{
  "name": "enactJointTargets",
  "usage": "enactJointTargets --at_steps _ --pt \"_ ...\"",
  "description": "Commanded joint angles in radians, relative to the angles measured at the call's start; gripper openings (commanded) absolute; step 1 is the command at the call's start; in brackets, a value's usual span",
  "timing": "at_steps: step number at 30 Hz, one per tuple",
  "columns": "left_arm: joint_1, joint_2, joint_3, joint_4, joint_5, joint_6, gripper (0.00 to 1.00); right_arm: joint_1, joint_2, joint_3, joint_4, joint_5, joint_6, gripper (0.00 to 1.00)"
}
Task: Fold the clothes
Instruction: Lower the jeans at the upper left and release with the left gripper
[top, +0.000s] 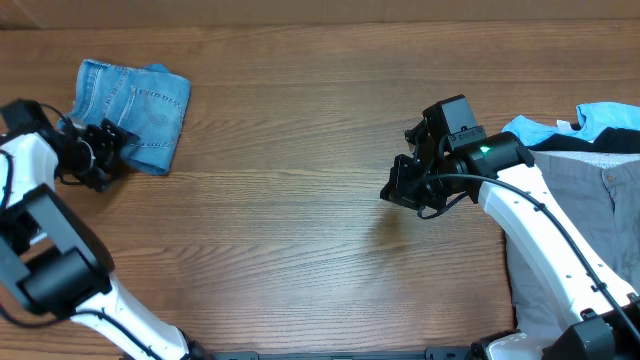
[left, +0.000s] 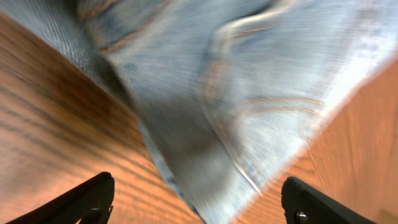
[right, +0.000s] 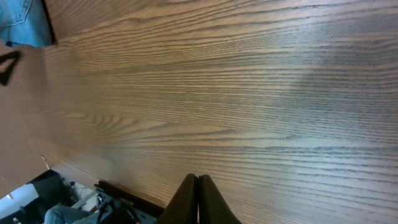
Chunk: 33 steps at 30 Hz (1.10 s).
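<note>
The light-blue denim jeans (top: 133, 108) lie folded into a small bundle at the far left of the table. My left gripper (top: 112, 150) is open just beside the bundle's lower left corner, holding nothing. In the left wrist view the blurred jeans (left: 236, 93) fill the top, and their corner points down between the spread fingers (left: 199, 205). My right gripper (top: 398, 190) is shut and empty over bare wood right of the table's middle. Its closed fingers (right: 198, 202) show in the right wrist view, with a bit of the jeans (right: 22, 18) at the top left.
A pile of other garments lies at the right edge: grey cloth (top: 580, 215), a sky-blue piece (top: 590, 118) and a black strip (top: 600, 142). The wooden table (top: 300, 220) runs between the two arms. Its front edge with cables shows in the right wrist view (right: 124, 196).
</note>
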<state>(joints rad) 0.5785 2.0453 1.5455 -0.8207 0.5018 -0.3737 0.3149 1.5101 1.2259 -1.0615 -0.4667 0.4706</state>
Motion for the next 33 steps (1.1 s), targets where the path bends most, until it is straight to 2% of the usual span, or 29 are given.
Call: enactJointTargets --at_steps 1,2,3,5,6,13,23,33 --pt "-0.006 -0.162 0.015 0.001 -0.054 0.135 0.75 -0.002 -0.002 0.013 0.016 0.003 -0.008 0.06" --pt "-0.018 -0.18 0.015 0.01 -0.079 0.14 0.62 -0.002 -0.002 0.013 0.021 0.003 -0.008 0.07" --pt "-0.033 -0.19 0.015 0.021 -0.111 0.151 0.42 -0.002 -0.002 0.013 0.027 0.003 -0.007 0.08" --pt "-0.066 -0.187 0.015 0.045 -0.167 0.169 0.1 -0.002 -0.002 0.013 0.038 0.003 -0.007 0.08" --pt "-0.088 -0.174 0.014 0.058 -0.207 0.177 0.04 -0.002 -0.002 0.013 0.043 0.003 -0.007 0.08" --pt "-0.198 -0.011 0.013 0.136 -0.357 0.243 0.04 -0.002 -0.002 0.013 0.05 0.003 -0.006 0.08" --pt "-0.24 0.207 0.013 0.253 -0.344 0.23 0.04 -0.002 -0.002 0.013 0.064 0.003 -0.006 0.08" --pt "-0.24 0.242 0.027 0.317 -0.164 0.209 0.05 -0.002 -0.002 0.013 0.064 0.003 -0.006 0.08"
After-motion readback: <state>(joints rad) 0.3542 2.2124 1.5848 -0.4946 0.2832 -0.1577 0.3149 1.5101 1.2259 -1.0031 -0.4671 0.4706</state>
